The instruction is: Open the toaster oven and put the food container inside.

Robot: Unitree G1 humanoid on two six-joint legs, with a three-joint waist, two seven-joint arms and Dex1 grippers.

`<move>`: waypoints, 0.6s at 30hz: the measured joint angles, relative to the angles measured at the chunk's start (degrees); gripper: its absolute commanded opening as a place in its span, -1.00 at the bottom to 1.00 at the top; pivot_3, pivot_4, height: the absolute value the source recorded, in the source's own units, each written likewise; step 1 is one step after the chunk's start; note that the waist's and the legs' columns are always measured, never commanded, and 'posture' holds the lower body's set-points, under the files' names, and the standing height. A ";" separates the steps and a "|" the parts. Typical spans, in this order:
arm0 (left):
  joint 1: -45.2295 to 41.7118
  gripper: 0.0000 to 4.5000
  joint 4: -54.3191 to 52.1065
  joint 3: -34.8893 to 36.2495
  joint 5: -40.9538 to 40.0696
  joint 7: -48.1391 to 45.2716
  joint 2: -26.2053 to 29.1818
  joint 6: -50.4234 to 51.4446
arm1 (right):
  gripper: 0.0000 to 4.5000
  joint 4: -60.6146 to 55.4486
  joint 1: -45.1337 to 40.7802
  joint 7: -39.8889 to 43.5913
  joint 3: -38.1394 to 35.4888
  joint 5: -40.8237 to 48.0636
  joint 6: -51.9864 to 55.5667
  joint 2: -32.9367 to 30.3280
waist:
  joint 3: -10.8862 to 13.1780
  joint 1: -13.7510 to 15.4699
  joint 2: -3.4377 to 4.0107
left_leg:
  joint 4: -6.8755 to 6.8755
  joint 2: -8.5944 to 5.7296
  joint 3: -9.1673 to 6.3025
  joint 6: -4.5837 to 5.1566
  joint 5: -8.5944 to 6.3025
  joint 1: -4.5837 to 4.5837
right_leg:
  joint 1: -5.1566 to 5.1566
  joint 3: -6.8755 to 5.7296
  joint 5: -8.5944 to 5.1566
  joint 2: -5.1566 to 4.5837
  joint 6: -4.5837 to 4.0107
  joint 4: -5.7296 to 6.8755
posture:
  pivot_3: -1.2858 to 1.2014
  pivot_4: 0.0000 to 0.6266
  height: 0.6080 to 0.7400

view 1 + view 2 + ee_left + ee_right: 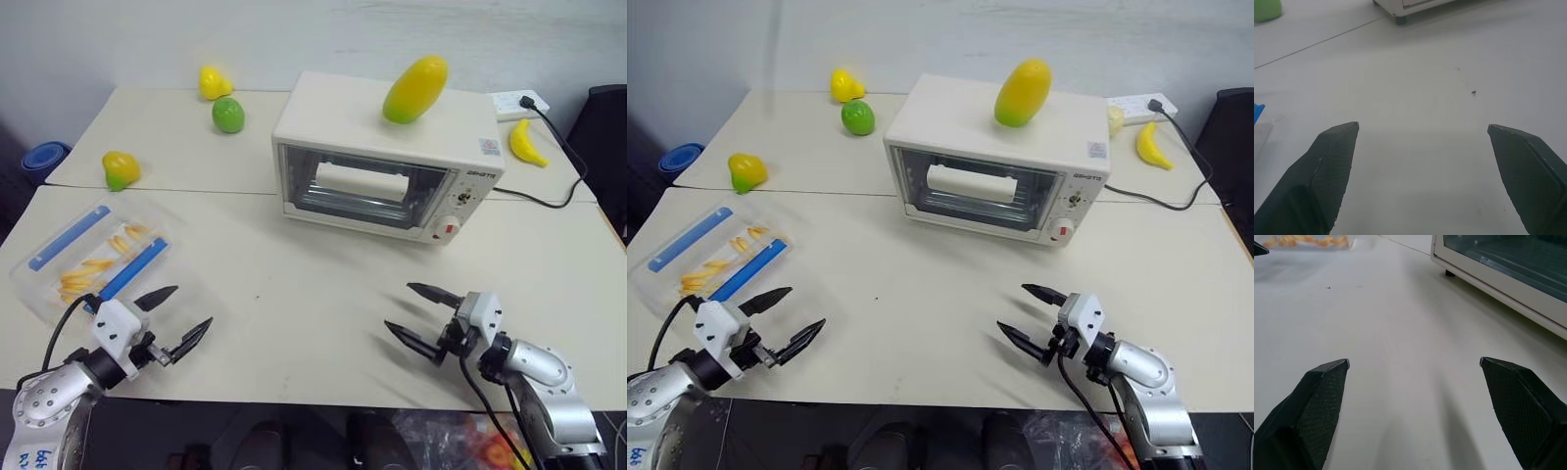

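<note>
Left end effector (174, 314) spread empty, toaster oven (387, 157) — cream-white, glass door shut

One toaster oven (387, 157), one food container (93, 257), five fruits, two tables.

The oven (390, 157) carries a short dark brand word at the top of its right-hand panel, the letters too small to make out; a small sticker with a red mark sits on its top corner, also unreadable
</note>
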 measured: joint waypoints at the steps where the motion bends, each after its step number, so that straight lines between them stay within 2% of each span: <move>1: -0.14 1.00 0.02 -0.25 -0.24 -0.44 0.05 0.46 | 0.99 -0.64 0.15 -0.30 -0.20 0.15 0.48 -0.18 | 0.00 0.01 0.00 | 0.00 0.00 0.00 0.00 0.01 0.01 | 0.00 0.00 0.00 0.00 0.00 0.02 | 0.03 -0.52 1.00; 5: 0.24 1.00 0.07 -1.67 -1.51 -3.30 2.00 3.70 | 0.99 -5.18 -1.26 -1.66 -0.48 3.33 7.15 -1.86 | 0.03 -0.03 0.01 | 0.00 0.06 -0.03 0.03 0.01 0.04 | -0.02 0.01 -0.01 0.00 -0.02 0.11 | 0.03 -0.52 1.00; 8: -0.55 1.00 0.32 -0.66 -6.69 -8.71 6.09 7.86 | 0.99 -9.90 -7.66 -5.26 -1.46 10.70 17.81 -3.17 | 0.11 -0.19 0.12 | 0.01 0.14 -0.06 0.10 -0.02 0.03 | -0.07 0.01 -0.01 0.01 -0.12 0.18 | 0.03 -0.52 1.00; 13: -9.82 1.00 -0.71 2.88 -19.16 -10.21 8.35 16.76 | 0.99 -10.86 -16.68 -7.51 -3.44 14.45 25.68 -6.26 | 0.14 0.65 0.16 | 0.02 0.15 -0.30 -0.18 0.13 -0.25 | -0.22 -0.28 -0.06 0.01 -0.22 0.15 | 0.03 -0.52 1.00; 18: -19.11 1.00 -2.32 2.29 -22.84 -9.62 8.96 20.38 | 0.99 -6.24 -21.96 -8.88 -3.28 14.27 28.59 -5.99 | 0.14 -0.07 0.17 | 0.17 0.09 -0.18 -0.19 0.19 -0.71 | -0.54 -0.52 -0.01 0.01 -0.14 0.24 | 0.03 -0.52 1.00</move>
